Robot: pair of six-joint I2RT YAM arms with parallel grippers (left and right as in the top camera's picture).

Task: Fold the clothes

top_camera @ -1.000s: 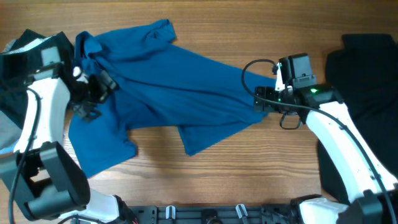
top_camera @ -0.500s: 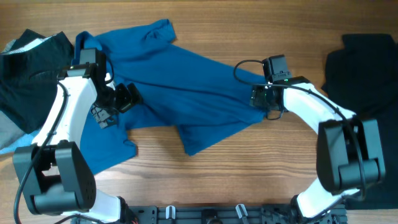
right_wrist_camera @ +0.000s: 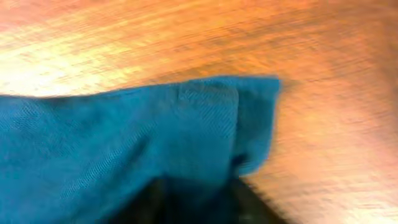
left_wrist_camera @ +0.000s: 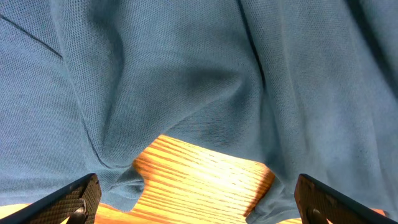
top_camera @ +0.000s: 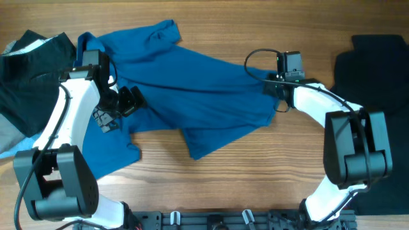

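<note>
The royal-blue shirt [top_camera: 185, 89] lies crumpled across the wooden table, from the far left to the middle. My left gripper [top_camera: 130, 102] hovers over its left part, open wide. In the left wrist view its fingertips [left_wrist_camera: 78, 200] sit far apart above blue folds [left_wrist_camera: 186, 81] and a bare patch of wood [left_wrist_camera: 205, 180]. My right gripper [top_camera: 271, 89] is at the shirt's right edge. The blurred right wrist view shows that blue edge [right_wrist_camera: 186, 124] between the dark fingers [right_wrist_camera: 252, 202].
One black garment [top_camera: 32, 70] is heaped at the far left, partly under the left arm. Another black garment [top_camera: 377, 70] lies along the right edge. Bare wood [top_camera: 255, 166] runs along the front, and a rail with clamps [top_camera: 211, 220] borders the near edge.
The right gripper has come down and is closing on the shirt's right edge. The left arm swung right over the shirt a second ago and has since stayed, still open.
</note>
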